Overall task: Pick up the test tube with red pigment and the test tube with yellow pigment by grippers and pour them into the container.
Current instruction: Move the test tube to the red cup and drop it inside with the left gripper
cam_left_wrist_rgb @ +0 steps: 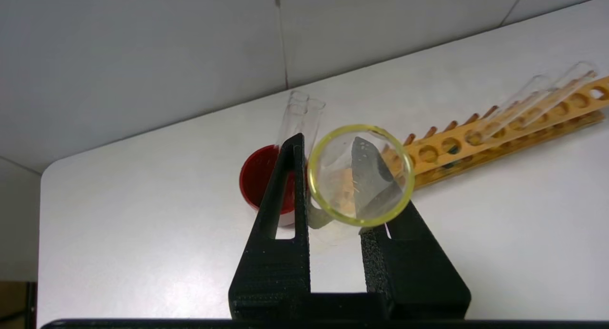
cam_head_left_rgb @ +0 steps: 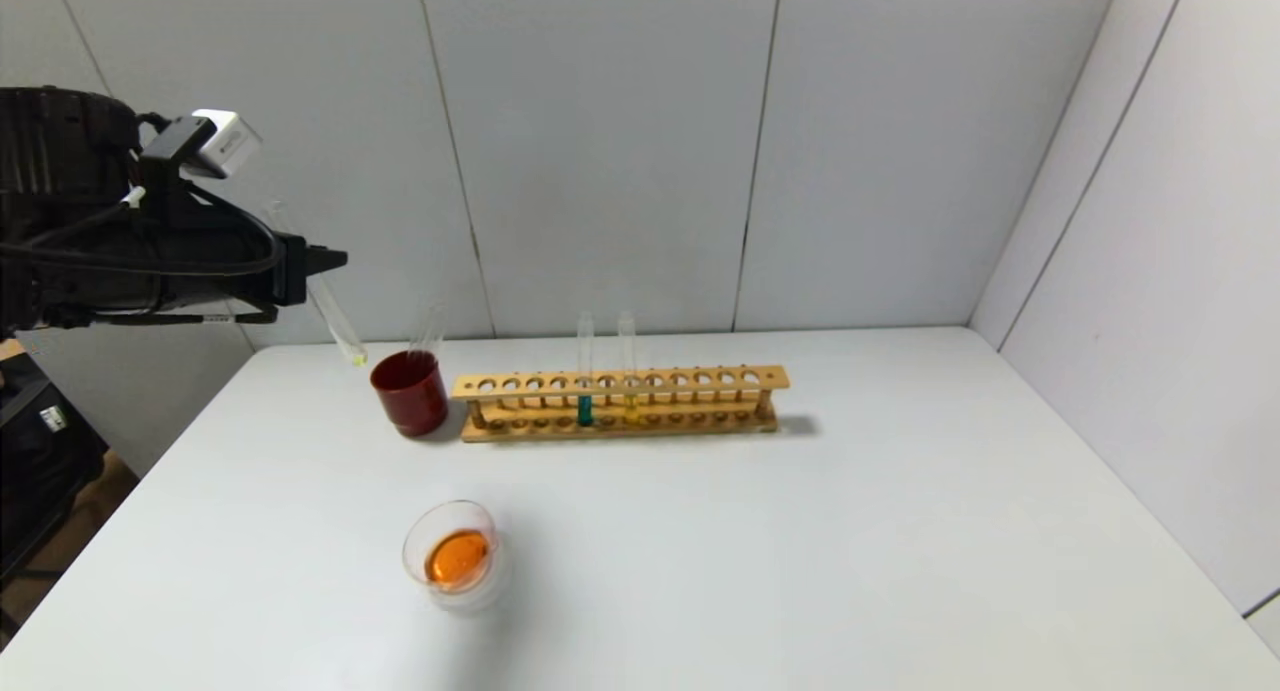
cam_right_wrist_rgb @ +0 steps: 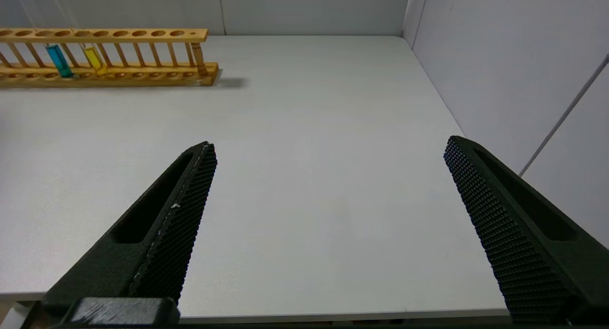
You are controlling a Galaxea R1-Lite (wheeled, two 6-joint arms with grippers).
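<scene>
White table against grey panelled walls

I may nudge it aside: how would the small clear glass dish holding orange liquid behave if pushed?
The small clear glass dish probably slides rather than tips, being low and wide. Its orange liquid may slosh. Being glass, it is likely fragile and slippery on the smooth white table.

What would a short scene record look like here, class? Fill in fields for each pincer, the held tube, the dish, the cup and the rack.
left pincer: shut on the test tube, raised above the table's far left
held test tube: tilted, nearly empty, yellow trace at its tip, just left of the red cup
right pincer: open, holds nothing
glass dish: holds orange liquid
red cup: holds empty tubes
wooden rack: one teal tube, one yellow tube
</scene>
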